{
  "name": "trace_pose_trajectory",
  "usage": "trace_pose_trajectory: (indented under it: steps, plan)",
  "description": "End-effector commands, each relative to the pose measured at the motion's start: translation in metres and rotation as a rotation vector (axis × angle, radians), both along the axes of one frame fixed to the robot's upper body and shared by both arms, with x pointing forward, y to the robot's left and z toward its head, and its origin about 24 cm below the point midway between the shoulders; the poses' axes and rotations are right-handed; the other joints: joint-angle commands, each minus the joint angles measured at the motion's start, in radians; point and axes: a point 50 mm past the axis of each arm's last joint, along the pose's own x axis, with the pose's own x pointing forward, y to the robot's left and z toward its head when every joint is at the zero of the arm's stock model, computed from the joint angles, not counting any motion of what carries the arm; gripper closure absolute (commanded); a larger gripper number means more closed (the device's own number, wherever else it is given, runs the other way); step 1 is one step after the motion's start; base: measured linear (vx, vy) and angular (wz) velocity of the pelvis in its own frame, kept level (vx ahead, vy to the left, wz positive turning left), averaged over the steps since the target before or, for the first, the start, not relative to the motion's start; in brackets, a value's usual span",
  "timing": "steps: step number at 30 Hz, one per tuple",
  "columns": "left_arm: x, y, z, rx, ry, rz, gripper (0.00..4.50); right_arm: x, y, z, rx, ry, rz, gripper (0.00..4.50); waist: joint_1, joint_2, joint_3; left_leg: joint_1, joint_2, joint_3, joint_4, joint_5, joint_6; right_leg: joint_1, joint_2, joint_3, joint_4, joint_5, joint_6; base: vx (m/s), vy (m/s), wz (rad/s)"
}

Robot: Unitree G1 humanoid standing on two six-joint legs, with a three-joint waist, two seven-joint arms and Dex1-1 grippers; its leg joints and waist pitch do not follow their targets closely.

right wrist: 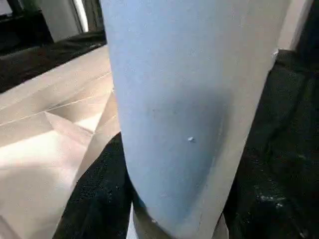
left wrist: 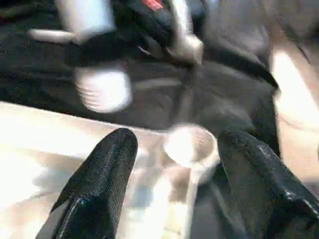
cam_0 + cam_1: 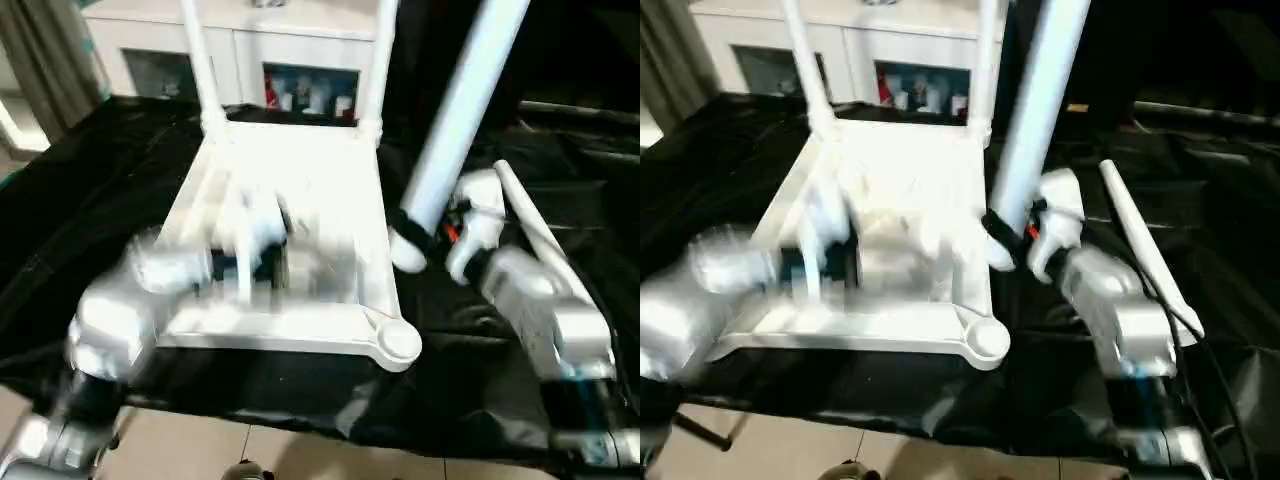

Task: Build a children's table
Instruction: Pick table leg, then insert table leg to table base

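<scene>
My right claw (image 3: pixel 420 235) pinches a long white tubular plastic leg (image 3: pixel 455 120) near its lower end, tilted toward one o'clock, ready for the empty round corner socket (image 3: pixel 398 340) at five o'clock of the upturned white ribbed plastic tabletop (image 3: pixel 300 190) lying on the black-draped surface (image 3: pixel 90 180). My left claw (image 2: pixel 174 164) hangs spread and empty over the tabletop's near edge, probably to steady it; its arm is blurred, and two fitted legs are cut off at twelve o'clock.

The near corner socket (image 3: pixel 398 341) of the upturned tabletop (image 3: pixel 300 180) is being left uncovered, with black cloth (image 3: pixel 470 390) lying free just beside it. The way from the right is being blocked by the tilted leg (image 3: pixel 455 110) and the right gripper (image 3: pixel 415 232). Two upright legs (image 3: pixel 200 65) are standing at the far corners.
</scene>
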Motion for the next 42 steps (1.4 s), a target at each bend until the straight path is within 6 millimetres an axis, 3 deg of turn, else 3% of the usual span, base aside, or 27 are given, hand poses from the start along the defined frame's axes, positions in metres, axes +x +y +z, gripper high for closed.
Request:
trace_pose_trajectory:
  steps: [1, 2, 3, 4, 6, 7, 9, 10, 11, 13, 14, 15, 16, 17, 18, 19, 22, 23, 25, 29, 34, 36, 38, 39, 42]
  plan:
    - [-0.003, 0.002, -0.006, 0.070, -0.039, -0.020, 1.40, -0.002, 0.001, 0.007, -0.014, -0.051, -0.006, 2.57, -0.005, 0.005, -0.067, 0.019, 0.035, -0.012, -0.077, -0.250, -0.032, 0.051, -0.068, 0.059, -0.079, -0.309, -0.123, 0.000, 0.000, 0.00]
    - [-0.003, 0.004, -0.014, 0.096, -0.036, -0.012, 1.40, -0.004, 0.001, 0.004, -0.012, -0.044, -0.013, 2.57, -0.007, 0.005, -0.066, 0.019, 0.035, -0.013, -0.078, -0.264, -0.034, 0.052, -0.068, 0.059, -0.082, -0.330, -0.115, 0.000, 0.000, 0.00]
    - [-0.001, 0.006, -0.025, 0.118, -0.032, 0.018, 1.40, -0.005, 0.001, 0.002, -0.005, -0.040, -0.021, 2.57, -0.012, 0.006, -0.061, 0.026, 0.034, -0.015, -0.081, -0.312, -0.041, 0.048, -0.069, 0.057, -0.093, -0.409, -0.094, 0.000, 0.000, 0.00]
    - [0.000, 0.007, -0.033, 0.134, -0.023, 0.031, 1.40, -0.006, 0.001, 0.002, -0.004, -0.039, -0.025, 2.57, -0.016, 0.012, -0.057, 0.031, 0.030, -0.016, -0.081, -0.349, -0.045, 0.042, -0.068, 0.055, -0.104, -0.471, -0.074, 0.000, 0.000, 0.00]
    - [0.000, 0.008, -0.040, 0.150, -0.011, 0.041, 1.40, -0.007, 0.002, 0.001, -0.005, -0.038, -0.027, 2.57, -0.021, 0.006, -0.060, 0.034, 0.029, -0.019, -0.081, -0.367, -0.048, 0.044, -0.071, 0.054, -0.108, -0.507, -0.060, 0.000, 0.000, 0.00]
    - [0.000, 0.008, -0.047, 0.177, -0.001, 0.040, 1.40, -0.007, 0.002, 0.001, -0.008, -0.038, -0.029, 2.57, -0.022, -0.005, -0.061, 0.030, 0.030, -0.020, -0.082, -0.365, -0.045, 0.046, -0.072, 0.052, -0.110, -0.523, -0.050, 0.000, 0.000, 0.00]
    - [-0.001, 0.008, -0.053, 0.201, 0.012, 0.027, 1.40, -0.006, 0.002, 0.001, -0.009, -0.038, -0.032, 2.57, -0.020, 0.001, -0.062, 0.031, 0.033, -0.022, -0.083, -0.355, -0.040, 0.043, -0.074, 0.054, -0.107, -0.513, -0.053, 0.000, 0.000, 0.00]
    - [-0.001, 0.008, -0.054, 0.203, 0.015, 0.026, 1.40, -0.006, 0.002, 0.001, -0.008, -0.038, -0.032, 2.57, -0.021, -0.005, -0.062, 0.030, 0.033, -0.021, -0.083, -0.352, -0.038, 0.043, -0.074, 0.054, -0.107, -0.507, -0.057, 0.000, 0.000, 0.00]
    - [0.000, 0.007, -0.056, 0.210, 0.022, 0.022, 1.40, -0.006, 0.003, 0.002, -0.009, -0.038, -0.032, 2.57, -0.019, -0.003, -0.062, 0.031, 0.034, -0.021, -0.083, -0.343, -0.035, 0.042, -0.075, 0.055, -0.105, -0.492, -0.067, 0.000, 0.000, 0.00]
    - [0.006, 0.006, -0.062, 0.240, 0.012, 0.031, 1.67, -0.005, 0.005, 0.002, -0.013, -0.041, -0.024, 2.57, -0.018, 0.015, -0.063, 0.031, 0.031, -0.020, -0.081, -0.341, -0.035, 0.041, -0.073, 0.055, -0.105, -0.469, -0.075, 0.000, 0.000, 0.00]
    - [0.006, 0.006, -0.062, 0.240, 0.012, 0.031, 1.67, -0.005, 0.005, 0.002, -0.013, -0.041, -0.024, 2.57, -0.018, 0.015, -0.063, 0.031, 0.031, -0.020, -0.081, -0.341, -0.035, 0.041, -0.073, 0.055, -0.105, -0.469, -0.075, 0.000, 0.000, 0.00]
    - [0.010, 0.007, -0.066, 0.269, -0.001, 0.030, 1.74, -0.005, 0.008, 0.003, -0.022, -0.046, -0.011, 2.57, -0.020, 0.038, -0.065, 0.032, 0.030, -0.022, -0.080, -0.344, -0.042, 0.042, -0.071, 0.056, -0.103, -0.436, -0.080, 0.000, 0.000, 0.00]
    - [0.010, 0.007, -0.066, 0.269, -0.001, 0.030, 1.74, -0.005, 0.008, 0.003, -0.022, -0.046, -0.011, 2.57, -0.023, 0.025, -0.064, 0.032, 0.030, -0.019, -0.081, -0.352, -0.039, 0.040, -0.068, 0.055, -0.110, -0.432, -0.078, 0.000, 0.000, 0.00]
    - [0.011, 0.007, -0.067, 0.274, -0.001, 0.024, 1.80, -0.006, 0.008, 0.003, -0.025, -0.048, -0.007, 2.57, -0.021, 0.018, -0.069, 0.029, 0.031, -0.022, -0.081, -0.341, -0.040, 0.050, -0.071, 0.056, -0.099, -0.403, -0.092, 0.000, 0.000, 0.00]
    - [0.013, 0.006, -0.067, 0.272, -0.003, 0.022, 1.95, -0.007, 0.008, 0.004, -0.027, -0.053, -0.007, 2.57, -0.021, 0.026, -0.069, 0.027, 0.031, -0.022, -0.080, -0.332, -0.038, 0.049, -0.071, 0.056, -0.097, -0.389, -0.098, 0.000, 0.000, 0.00]
    - [0.014, 0.006, -0.067, 0.270, 0.001, 0.017, 2.08, -0.009, 0.008, 0.006, -0.018, -0.055, -0.008, 2.57, -0.020, 0.022, -0.070, 0.026, 0.031, -0.020, -0.079, -0.317, -0.033, 0.050, -0.071, 0.057, -0.095, -0.367, -0.106, 0.000, 0.000, 0.00]
    - [0.017, 0.007, -0.068, 0.272, 0.009, 0.011, 2.19, -0.012, 0.006, 0.005, -0.013, -0.049, -0.016, 2.57, -0.017, 0.027, -0.073, 0.024, 0.032, -0.018, -0.077, -0.280, -0.022, 0.052, -0.070, 0.060, -0.086, -0.308, -0.126, 0.000, 0.000, 0.00]
    - [0.016, 0.008, -0.069, 0.281, 0.020, -0.005, 2.28, -0.014, 0.004, 0.002, -0.020, -0.042, -0.016, 2.57, -0.017, 0.034, -0.074, 0.022, 0.031, -0.018, -0.076, -0.273, -0.022, 0.054, -0.069, 0.059, -0.084, -0.292, -0.132, 0.000, 0.000, 0.00]
    - [0.015, 0.010, -0.069, 0.285, 0.028, -0.018, 2.41, -0.015, 0.004, 0.001, -0.022, -0.039, -0.015, 2.57, -0.020, 0.033, -0.074, 0.022, 0.031, -0.017, -0.077, -0.275, -0.019, 0.054, -0.070, 0.059, -0.087, -0.293, -0.137, 0.000, 0.000, 0.00]
    - [0.016, 0.017, -0.064, 0.295, 0.036, -0.045, 2.73, -0.017, 0.004, 0.004, -0.017, -0.043, -0.016, 2.57, -0.023, 0.042, -0.071, 0.024, 0.030, -0.018, -0.078, -0.308, -0.019, 0.054, -0.070, 0.056, -0.092, -0.351, -0.131, 0.000, 0.000, 0.00]
    - [0.021, 0.020, -0.057, 0.280, 0.039, -0.033, 3.02, -0.015, 0.003, 0.004, -0.014, -0.047, -0.021, 2.57, -0.021, 0.042, -0.070, 0.027, 0.030, -0.019, -0.078, -0.313, -0.015, 0.049, -0.072, 0.055, -0.100, -0.422, -0.109, 0.000, 0.000, 0.00]
    - [0.022, 0.021, -0.057, 0.289, 0.035, -0.031, 3.39, -0.014, 0.004, 0.004, -0.009, -0.049, -0.017, 2.57, -0.021, 0.044, -0.070, 0.026, 0.031, -0.020, -0.079, -0.318, -0.017, 0.049, -0.071, 0.054, -0.099, -0.415, -0.107, 0.000, 0.000, 0.00]
    - [0.022, 0.022, -0.056, 0.290, 0.034, -0.032, 3.41, -0.013, 0.004, 0.005, -0.009, -0.050, -0.016, 2.57, -0.021, 0.044, -0.071, 0.026, 0.031, -0.021, -0.080, -0.318, -0.018, 0.050, -0.071, 0.055, -0.098, -0.405, -0.109, 0.000, 0.000, 0.00]
    - [0.022, 0.022, -0.056, 0.288, 0.033, -0.031, 3.48, -0.012, 0.005, 0.005, -0.009, -0.051, -0.013, 2.57, -0.020, 0.038, -0.072, 0.025, 0.032, -0.020, -0.080, -0.313, -0.018, 0.050, -0.071, 0.055, -0.096, -0.384, -0.117, 0.000, 0.000, 0.00]
    - [0.022, 0.022, -0.057, 0.291, 0.033, -0.029, 3.76, -0.009, 0.007, 0.005, -0.008, -0.053, -0.005, 2.57, -0.018, 0.039, -0.073, 0.023, 0.032, -0.019, -0.078, -0.292, -0.015, 0.050, -0.073, 0.057, -0.091, -0.364, -0.125, 0.000, 0.000, 0.00]
